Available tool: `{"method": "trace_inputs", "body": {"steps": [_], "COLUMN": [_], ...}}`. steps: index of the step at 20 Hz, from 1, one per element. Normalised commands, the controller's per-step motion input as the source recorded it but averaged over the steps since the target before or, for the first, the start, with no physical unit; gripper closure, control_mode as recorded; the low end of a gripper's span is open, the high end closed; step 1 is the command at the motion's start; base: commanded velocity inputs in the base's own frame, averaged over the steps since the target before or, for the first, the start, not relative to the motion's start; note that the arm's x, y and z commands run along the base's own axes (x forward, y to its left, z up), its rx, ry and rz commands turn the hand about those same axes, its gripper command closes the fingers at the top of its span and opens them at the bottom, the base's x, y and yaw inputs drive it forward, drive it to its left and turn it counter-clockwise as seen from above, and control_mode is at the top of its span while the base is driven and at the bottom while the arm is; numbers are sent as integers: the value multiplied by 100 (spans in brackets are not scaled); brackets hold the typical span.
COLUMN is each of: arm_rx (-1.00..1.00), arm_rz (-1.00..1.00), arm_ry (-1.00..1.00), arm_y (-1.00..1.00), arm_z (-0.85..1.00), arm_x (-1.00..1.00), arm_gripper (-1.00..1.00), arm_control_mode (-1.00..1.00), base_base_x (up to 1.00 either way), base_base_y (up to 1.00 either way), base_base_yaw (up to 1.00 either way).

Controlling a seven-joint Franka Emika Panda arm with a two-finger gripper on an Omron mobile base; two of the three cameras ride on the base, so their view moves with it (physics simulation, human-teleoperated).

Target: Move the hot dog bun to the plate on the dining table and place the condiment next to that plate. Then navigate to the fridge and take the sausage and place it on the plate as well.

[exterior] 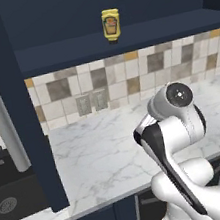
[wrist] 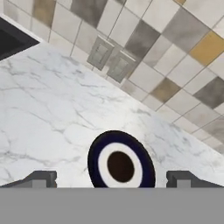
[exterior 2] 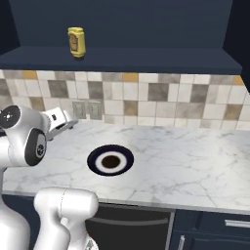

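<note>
- Left base view: you see the condiment [exterior: 111, 24] upright on the dark shelf [exterior: 121, 41] above the tiled wall, well above the marble bench [exterior: 100, 159].
- Right base view: the navy-rimmed plate [exterior 2: 110, 160] lies on the bench; it is not the task's plate, so don't mistake it for the target.
- Hand view: the gripper [wrist: 113, 178] stands wide and empty over that plate. Reaching up for the bottle risks striking the shelf edge or toppling it.
</note>
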Motion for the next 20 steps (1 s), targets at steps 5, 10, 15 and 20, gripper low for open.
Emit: {"method": "trace_inputs", "body": {"steps": [5, 10, 15, 20], "arm_rx": [1, 14, 40, 32], "arm_rz": [-1, -4, -2, 1], "arm_ry": [-19, -11, 0, -5], "arm_y": [-30, -25, -8, 0], "arm_z": [38, 78, 100, 98], "arm_x": [-1, -20, -22, -17], "arm_gripper": [-100, -100, -100, -100], "arm_control_mode": [-100, -100, -100, -100], "base_base_x": [0, 0, 0, 0], "base_base_y": [0, 0, 0, 0], "base_base_yaw": [0, 0, 0, 0]}}
